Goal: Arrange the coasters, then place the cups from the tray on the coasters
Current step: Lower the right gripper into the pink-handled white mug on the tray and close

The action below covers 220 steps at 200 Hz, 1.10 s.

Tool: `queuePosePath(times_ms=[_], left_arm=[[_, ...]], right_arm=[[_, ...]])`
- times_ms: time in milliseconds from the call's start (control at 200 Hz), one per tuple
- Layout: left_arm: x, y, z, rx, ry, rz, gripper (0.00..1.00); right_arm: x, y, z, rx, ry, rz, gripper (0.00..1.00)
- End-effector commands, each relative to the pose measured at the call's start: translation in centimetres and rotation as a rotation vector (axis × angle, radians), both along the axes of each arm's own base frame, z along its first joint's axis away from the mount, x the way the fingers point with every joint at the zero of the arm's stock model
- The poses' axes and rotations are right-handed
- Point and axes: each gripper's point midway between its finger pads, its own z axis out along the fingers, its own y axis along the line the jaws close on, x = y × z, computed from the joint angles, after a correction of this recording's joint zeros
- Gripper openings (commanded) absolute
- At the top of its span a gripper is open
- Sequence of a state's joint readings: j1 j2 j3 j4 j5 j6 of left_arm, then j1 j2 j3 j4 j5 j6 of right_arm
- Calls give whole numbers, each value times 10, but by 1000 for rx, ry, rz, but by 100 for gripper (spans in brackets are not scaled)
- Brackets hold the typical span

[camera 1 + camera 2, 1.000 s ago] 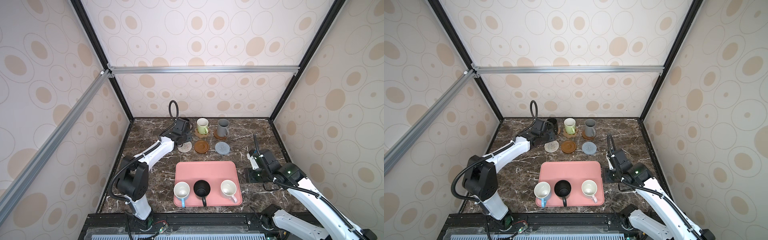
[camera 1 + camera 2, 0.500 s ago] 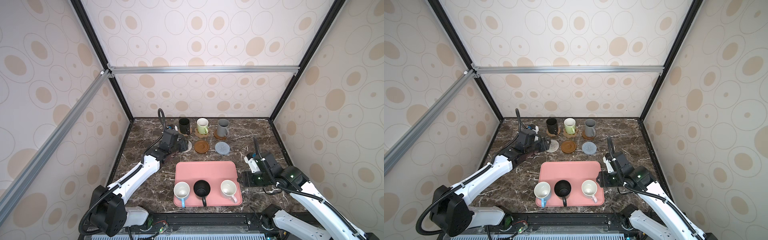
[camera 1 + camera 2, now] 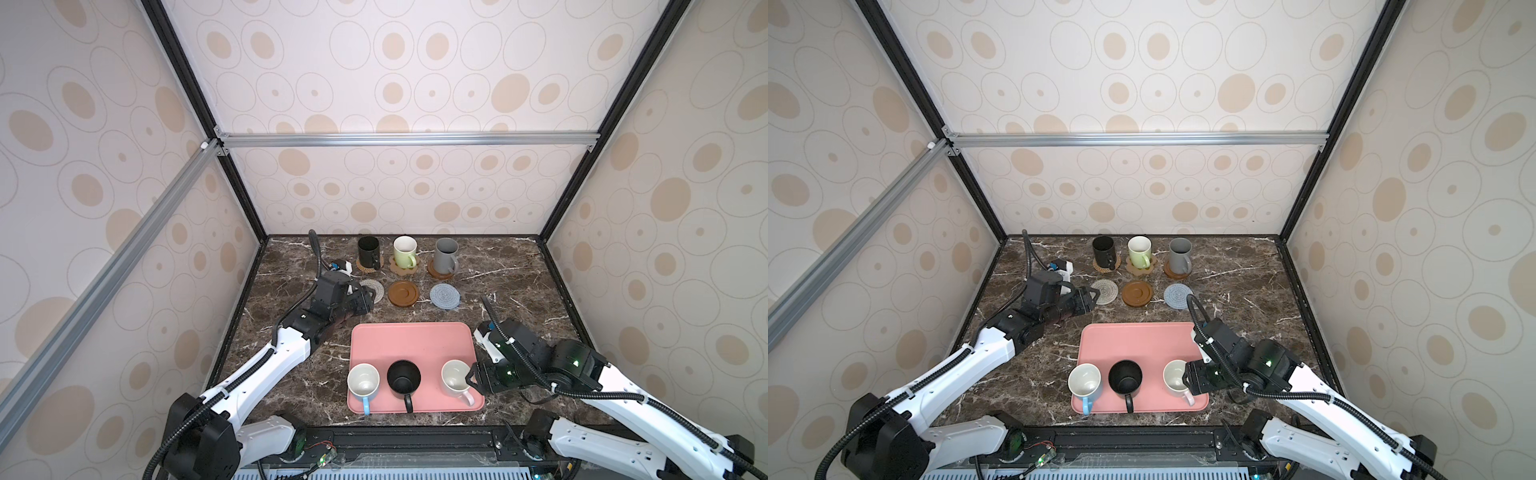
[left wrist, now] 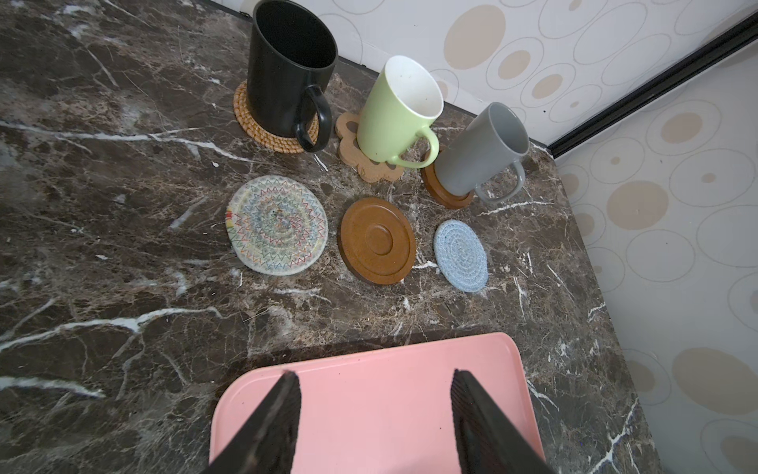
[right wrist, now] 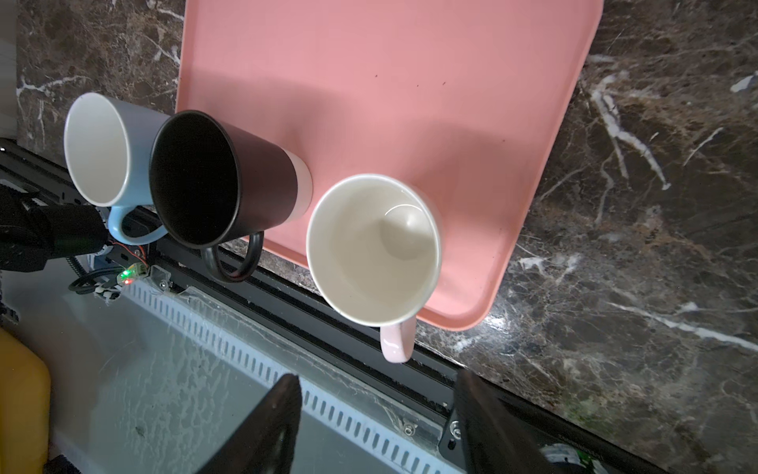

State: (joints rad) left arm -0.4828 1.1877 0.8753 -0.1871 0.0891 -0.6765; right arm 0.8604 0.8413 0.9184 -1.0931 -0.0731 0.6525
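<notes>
Ref = tray [image 3: 411,345]. On tray, along its near edge: row of three cups [image 3: 403,376]. Just behind tray: row of three bare coasters [image 3: 402,293]. Behind that row, farthest from tray: three loaded coasters [image 4: 375,172], one far cup [image 4: 396,119] on each.

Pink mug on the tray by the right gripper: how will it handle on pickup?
The pink mug looks glossy: likely rigid, slippery, breakable if dropped. Tall with a one-sided handle, so a rim grip may let it tilt. It stands near the front rim of the tray; a push might tip it off.
</notes>
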Motion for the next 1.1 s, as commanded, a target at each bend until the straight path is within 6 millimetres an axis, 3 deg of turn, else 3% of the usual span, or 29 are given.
queuePosePath(times_ms=[0,490,895,1095], left_arm=[[-1,-3,7,-23,-23,-12,60],[-3,-8,-2,-48,5,-19,61],[-3,-10,-5,-55,17,-19,62],[-3,-12,-5,-55,22,-22,62]], right_arm=[[-4,-11,-11,-53,31,-57,64],[-18,-3,-32,-129,58,-8,64],[-15,7,-62,-276,-17,22,64],[-11,5,-78,-311,-75,-18,58]])
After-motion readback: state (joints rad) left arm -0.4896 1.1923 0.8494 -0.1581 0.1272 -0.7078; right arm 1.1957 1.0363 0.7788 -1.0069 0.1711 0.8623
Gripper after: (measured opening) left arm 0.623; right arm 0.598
